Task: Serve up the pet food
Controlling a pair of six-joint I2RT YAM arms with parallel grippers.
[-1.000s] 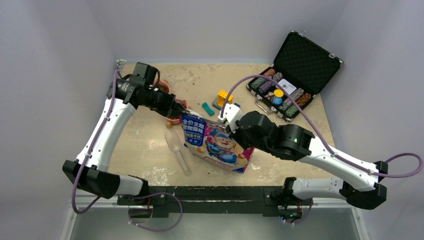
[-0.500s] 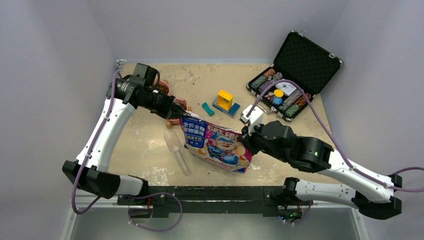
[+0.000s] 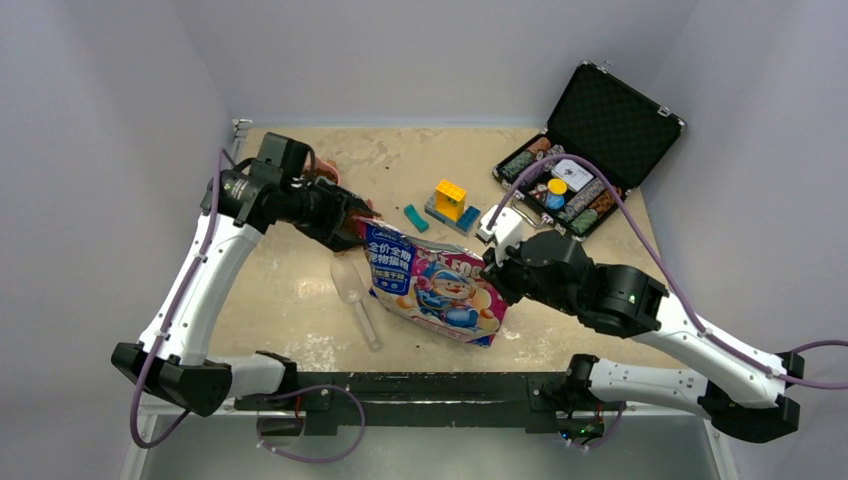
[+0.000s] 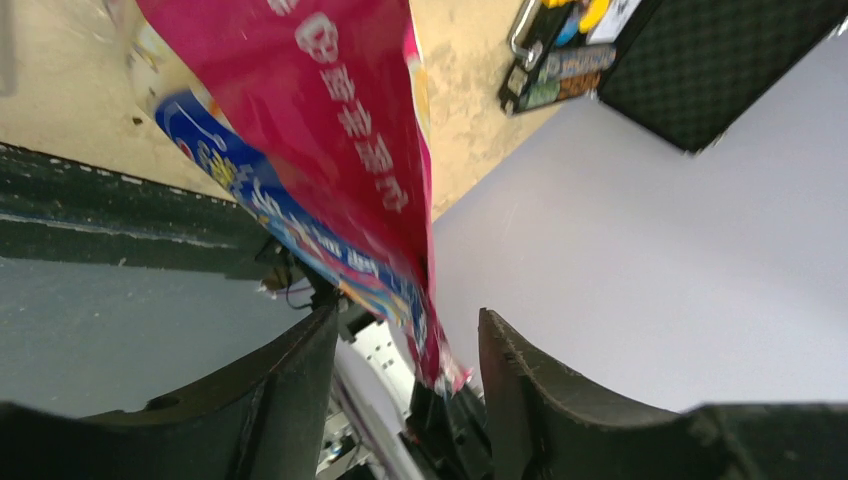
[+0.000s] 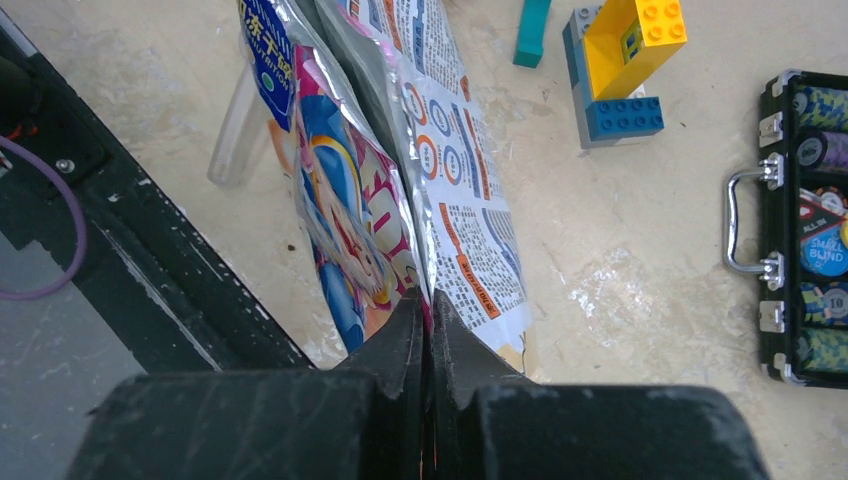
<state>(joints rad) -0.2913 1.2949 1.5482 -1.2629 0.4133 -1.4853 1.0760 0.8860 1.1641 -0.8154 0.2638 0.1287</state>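
Observation:
The glossy pink-and-blue pet food bag (image 3: 430, 285) lies across the middle of the table, and the pellets themselves do not show. My left gripper (image 3: 358, 224) sits at the bag's upper left corner. In the left wrist view it (image 4: 408, 315) is open, and the bag's (image 4: 340, 130) thin edge hangs loose between the spread fingers. My right gripper (image 3: 490, 263) is at the bag's right edge. In the right wrist view it (image 5: 421, 300) is shut on the seam of the bag (image 5: 370, 180).
A clear plastic scoop (image 3: 352, 290) lies just left of the bag. A brownish dish (image 3: 328, 172) shows partly behind the left arm. Yellow and blue toy bricks (image 3: 450, 202) and a teal brick (image 3: 415, 217) lie behind the bag. An open black chip case (image 3: 580, 165) stands far right.
My left gripper has opened and let go of the bag's corner. The right gripper, still shut on the bag's edge, moved right earlier and now holds about still.

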